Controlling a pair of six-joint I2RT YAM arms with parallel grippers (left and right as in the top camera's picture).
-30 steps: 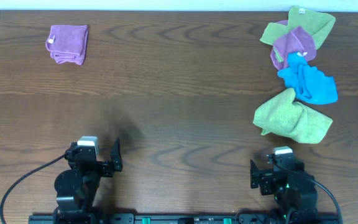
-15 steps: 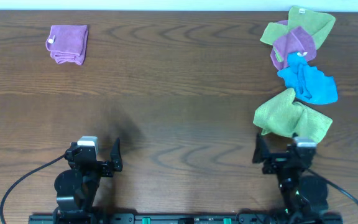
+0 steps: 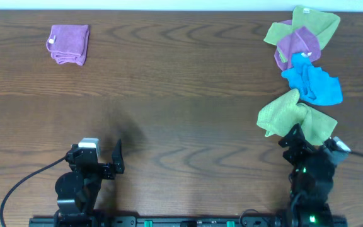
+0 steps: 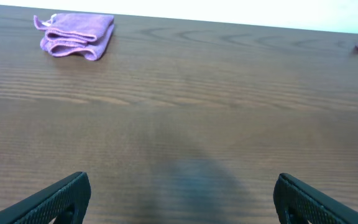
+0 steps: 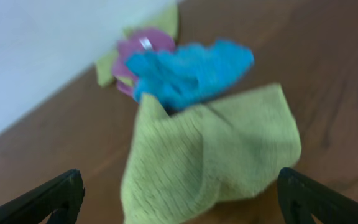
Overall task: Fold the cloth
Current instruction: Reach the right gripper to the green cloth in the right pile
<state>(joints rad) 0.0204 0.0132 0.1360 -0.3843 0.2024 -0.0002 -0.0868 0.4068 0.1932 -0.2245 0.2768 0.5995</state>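
Cloth (image 3: 295,120) of lime green is seen lying rumpled on the right side of the desk (image 3: 181,94), about midway between the front and back edges. It is bunched into a lumpy shape with soft folds, and a fine bumpy weave is shown in the right wrist view. A bright blue cloth (image 3: 312,83) is crumpled just behind it. Farther back, another green cloth (image 3: 307,22) is bunched with a purple one (image 3: 298,43). A small purple cloth (image 3: 69,44) is folded flat at the far left. The desk is made of dark brown wood with wavy grain. The right pincer (image 5: 179,199) is spread wide just in front of the lime-green cloth, and nothing is pinched. The left pincer (image 4: 179,199) is spread wide too, low over the wood, and nothing is held.
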